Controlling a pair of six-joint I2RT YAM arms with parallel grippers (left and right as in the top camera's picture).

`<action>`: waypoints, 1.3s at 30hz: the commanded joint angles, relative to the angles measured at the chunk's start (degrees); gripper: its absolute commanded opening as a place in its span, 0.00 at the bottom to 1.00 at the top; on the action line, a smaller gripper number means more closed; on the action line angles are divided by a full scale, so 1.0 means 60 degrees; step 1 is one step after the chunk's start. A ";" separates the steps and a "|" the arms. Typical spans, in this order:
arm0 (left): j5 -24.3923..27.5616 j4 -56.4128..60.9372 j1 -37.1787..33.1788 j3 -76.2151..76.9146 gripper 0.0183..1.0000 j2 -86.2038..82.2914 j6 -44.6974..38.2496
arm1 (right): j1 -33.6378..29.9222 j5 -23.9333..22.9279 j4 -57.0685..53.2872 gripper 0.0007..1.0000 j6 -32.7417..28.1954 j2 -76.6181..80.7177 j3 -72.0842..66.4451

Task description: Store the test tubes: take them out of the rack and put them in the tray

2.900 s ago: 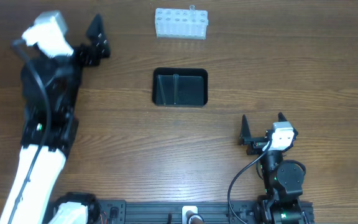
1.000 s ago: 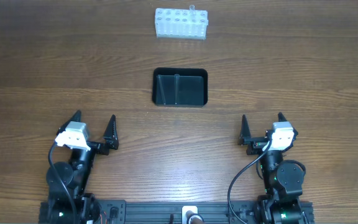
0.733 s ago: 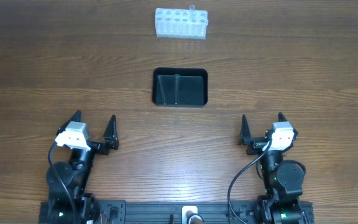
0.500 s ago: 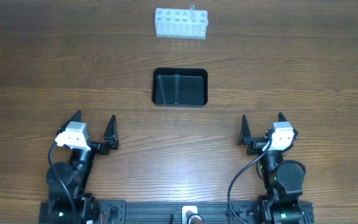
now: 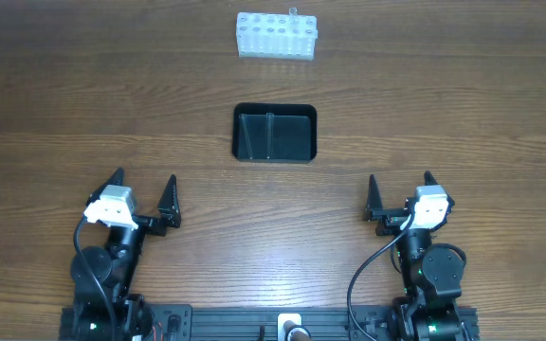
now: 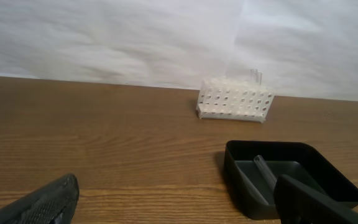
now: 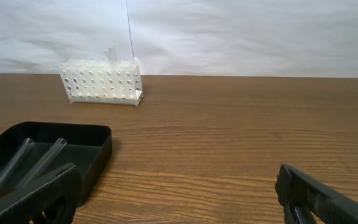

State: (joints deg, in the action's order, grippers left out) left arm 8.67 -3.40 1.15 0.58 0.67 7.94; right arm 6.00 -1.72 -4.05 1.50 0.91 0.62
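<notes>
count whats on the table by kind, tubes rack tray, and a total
white perforated plastic rack: 1
black rectangular plastic tray: 1
clear test tubes: 3, two in the tray, one in the rack
total: 5

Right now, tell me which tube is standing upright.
The tube in the rack's far row, right of centre, seen from the arms; it stands in the rack, while the others lie flat in the tray.

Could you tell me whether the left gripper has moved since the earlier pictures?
Yes: the left gripper has pulled back from level with the rack toward its base.
</notes>
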 commanded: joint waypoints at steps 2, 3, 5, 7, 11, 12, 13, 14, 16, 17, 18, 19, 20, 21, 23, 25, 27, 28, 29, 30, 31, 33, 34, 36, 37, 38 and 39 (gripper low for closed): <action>0.0120 -0.0022 -0.0058 -0.0036 1.00 -0.0066 0.0062 | 0.0051 -0.0084 -0.0007 0.99 0.0025 0.0503 -0.0055; 0.0120 -0.0022 -0.0062 -0.0036 1.00 -0.0066 0.0062 | 0.0055 -0.0029 -0.0007 0.99 0.0022 0.0758 -0.0055; 0.0120 -0.0022 -0.0058 -0.0036 1.00 -0.0066 0.0062 | 0.0051 0.0087 0.0011 0.99 0.0018 0.1268 -0.0055; 0.0120 -0.0022 -0.0058 -0.0036 1.00 -0.0066 0.0062 | 0.0051 -0.0208 0.0408 0.99 -0.0076 0.1880 -0.0051; 0.0120 -0.0022 -0.0058 -0.0036 1.00 -0.0066 0.0062 | 0.0051 -0.0696 0.2331 0.99 -0.0127 0.3428 -0.0051; 0.0120 -0.0022 -0.0058 -0.0036 1.00 -0.0066 0.0062 | 0.0051 -0.0790 0.3060 0.99 -0.0168 0.3945 -0.0051; 0.0120 -0.0022 -0.0058 -0.0036 1.00 -0.0066 0.0062 | 0.0051 -0.0885 0.3836 0.99 -0.0237 0.4499 -0.0051; 0.0120 -0.0022 -0.0062 -0.0036 1.00 -0.0066 0.0062 | 0.0051 -0.0947 0.4532 0.99 -0.0299 0.5005 -0.0051; 0.0120 -0.0022 -0.0058 -0.0036 1.00 -0.0066 0.0062 | 0.0051 -0.0976 0.6058 0.99 -0.0594 0.6156 -0.0051; 0.0117 -0.0022 -0.0058 -0.0036 1.00 -0.0066 0.0062 | 0.0051 -0.0976 0.6925 0.99 -0.0783 0.6808 -0.0051; 0.0120 -0.0022 -0.0058 -0.0036 1.00 -0.0066 0.0062 | 0.0051 -0.0976 0.7832 0.99 -0.0958 0.7482 -0.0051; 0.0120 -0.0022 -0.0058 -0.0036 1.00 -0.0066 0.0062 | 0.0051 -0.0976 0.8633 0.99 -0.1122 0.8076 -0.0044; 0.0120 -0.0022 -0.0058 -0.0036 1.00 -0.0066 0.0062 | 0.0051 -0.0969 0.9548 0.99 -0.1300 0.8765 -0.0011; 0.0120 -0.0022 -0.0058 -0.0036 1.00 -0.0066 0.0062 | 0.0051 -0.0969 1.0269 0.99 -0.1417 0.9358 0.0051; 0.0120 -0.0022 -0.0058 -0.0036 1.00 -0.0066 0.0062 | 0.0051 -0.0980 1.1712 0.99 -0.1519 1.0710 0.0331; 0.0120 -0.0022 -0.0058 -0.0036 1.00 -0.0066 0.0062 | 0.0051 -0.0984 1.2688 0.99 -0.1588 1.1887 0.0798; 0.0120 -0.0022 -0.0058 -0.0036 1.00 -0.0066 0.0062 | 0.0051 -0.0980 1.2936 0.99 -0.1698 1.2677 0.1351; 0.0120 -0.0022 -0.0058 -0.0036 1.00 -0.0066 0.0062 | 0.0051 -0.0980 1.2877 0.99 -0.1694 1.3074 0.1763; 0.0120 -0.0022 -0.0058 -0.0036 1.00 -0.0066 0.0062 | 0.0055 -0.0980 1.2754 0.99 -0.1694 1.3322 0.2080; 0.0120 -0.0022 -0.0062 -0.0036 1.00 -0.0066 0.0062 | 0.0062 -0.0980 1.2513 0.99 -0.1694 1.3555 0.2452; 0.0120 -0.0022 -0.0058 -0.0036 1.00 -0.0066 0.0062 | 0.0084 -0.0980 1.2200 0.99 -0.1694 1.3744 0.2816; 0.0120 -0.0022 -0.0058 -0.0036 1.00 -0.0066 0.0062 | 0.0157 -0.0976 1.1489 0.99 -0.1694 1.4025 0.3486; 0.0120 -0.0022 -0.0058 -0.0036 1.00 -0.0066 0.0062 | 0.0204 -0.0980 1.1143 0.99 -0.1694 1.4138 0.3785; 0.0120 -0.0022 -0.0058 -0.0036 1.00 -0.0066 0.0062 | 0.0342 -0.0976 1.0360 0.99 -0.1690 1.4386 0.4441; 0.0120 -0.0022 -0.0062 -0.0036 1.00 -0.0066 0.0062 | 0.0419 -0.0954 1.0007 0.99 -0.1687 1.4488 0.4725; 0.0120 -0.0022 -0.0058 -0.0036 1.00 -0.0066 0.0062 | 0.0499 -0.0922 0.9628 0.99 -0.1683 1.4600 0.5002; 0.0120 -0.0022 -0.0062 -0.0036 1.00 -0.0066 0.0062 | 0.0605 -0.0863 0.9198 0.99 -0.1672 1.4735 0.5319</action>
State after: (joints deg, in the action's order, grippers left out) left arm 8.67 -3.44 1.15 0.58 0.62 7.94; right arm 7.88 -7.46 53.98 -8.21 87.57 28.10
